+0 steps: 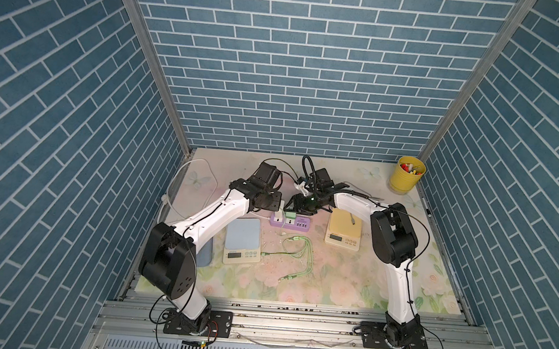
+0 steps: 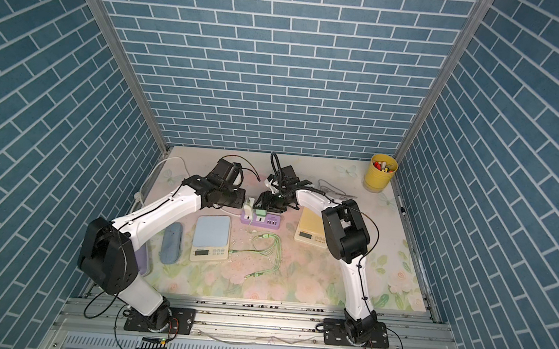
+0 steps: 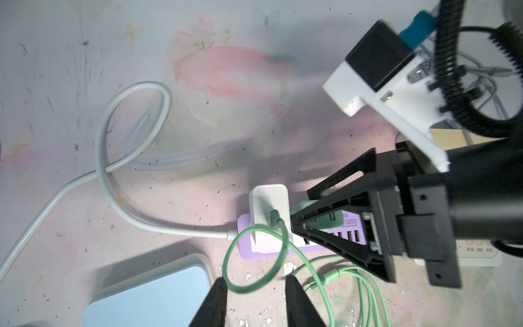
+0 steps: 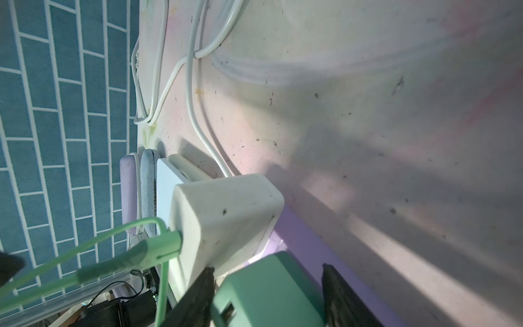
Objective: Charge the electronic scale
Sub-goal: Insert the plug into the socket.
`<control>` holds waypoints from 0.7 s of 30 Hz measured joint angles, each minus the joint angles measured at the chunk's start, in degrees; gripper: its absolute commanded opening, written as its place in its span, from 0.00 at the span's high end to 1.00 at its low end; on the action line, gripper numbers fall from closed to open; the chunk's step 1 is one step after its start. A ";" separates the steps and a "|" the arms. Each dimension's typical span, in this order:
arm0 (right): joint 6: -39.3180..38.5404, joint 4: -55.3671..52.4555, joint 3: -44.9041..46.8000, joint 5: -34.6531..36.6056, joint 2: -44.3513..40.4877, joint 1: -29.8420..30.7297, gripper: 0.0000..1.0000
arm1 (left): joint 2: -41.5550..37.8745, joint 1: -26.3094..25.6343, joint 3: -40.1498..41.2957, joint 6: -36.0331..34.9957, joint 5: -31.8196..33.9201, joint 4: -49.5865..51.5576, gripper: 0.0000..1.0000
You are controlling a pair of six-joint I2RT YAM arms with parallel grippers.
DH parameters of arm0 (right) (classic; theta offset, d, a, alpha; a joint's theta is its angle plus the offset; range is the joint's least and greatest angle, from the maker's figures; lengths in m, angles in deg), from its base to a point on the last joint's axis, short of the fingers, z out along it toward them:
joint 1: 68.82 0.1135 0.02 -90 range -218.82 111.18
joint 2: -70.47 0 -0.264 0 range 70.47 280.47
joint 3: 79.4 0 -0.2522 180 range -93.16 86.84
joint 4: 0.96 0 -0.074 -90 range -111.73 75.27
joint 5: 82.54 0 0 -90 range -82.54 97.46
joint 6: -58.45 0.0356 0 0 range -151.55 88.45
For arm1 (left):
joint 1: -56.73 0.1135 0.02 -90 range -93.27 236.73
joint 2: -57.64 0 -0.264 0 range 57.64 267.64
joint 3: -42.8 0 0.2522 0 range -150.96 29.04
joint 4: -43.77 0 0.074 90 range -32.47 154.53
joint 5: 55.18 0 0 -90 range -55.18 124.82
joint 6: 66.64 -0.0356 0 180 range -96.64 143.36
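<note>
Where the right tool (image 4: 266, 267) meets the purple power strip (image 3: 244, 252), its two black fingers stand on either side of a mint-green adapter (image 4: 268, 291) seated in the strip, close against its flanks; whether they actually press on it I cannot tell. Just beside that adapter, toward the robot's left, a white adapter (image 3: 270, 203) stands upright in the strip with a green cable (image 4: 119, 262) plugged into its face. The left tool (image 3: 256, 280) hangs near the strip's left end, its jaws partly apart and holding nothing, a loop of the green cable lying just off its tips. From the loop the cable runs onto the floral desk (image 1: 331, 281) and splits into several leads; one lead reaches the right edge of the blue-topped scale (image 1: 243, 235), which sits on the near side of the strip, though whether it is plugged in is too small to tell. A second, yellow-topped scale (image 1: 343, 228) sits right of the strip, partly under the right arm. The strip's white cord (image 3: 102, 158) curls away to the left wall, and a yellow cup (image 1: 405, 178) stands in the far right corner.
</note>
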 measured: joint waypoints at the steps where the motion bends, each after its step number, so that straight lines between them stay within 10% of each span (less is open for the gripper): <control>1: -0.31 0.22 0.50 0.00 -0.33 0.11 0.46 | 0.00 0.07 0.22 0.00 -0.02 0.02 0.62; 9: -5.07 4.09 5.38 0.17 -3.37 0.85 0.65 | 0.00 0.15 1.75 0.22 -0.61 -0.04 0.62; 21: -10.10 3.69 12.96 14.10 -8.22 5.46 0.51 | 0.00 0.15 2.16 0.66 -0.46 0.02 0.63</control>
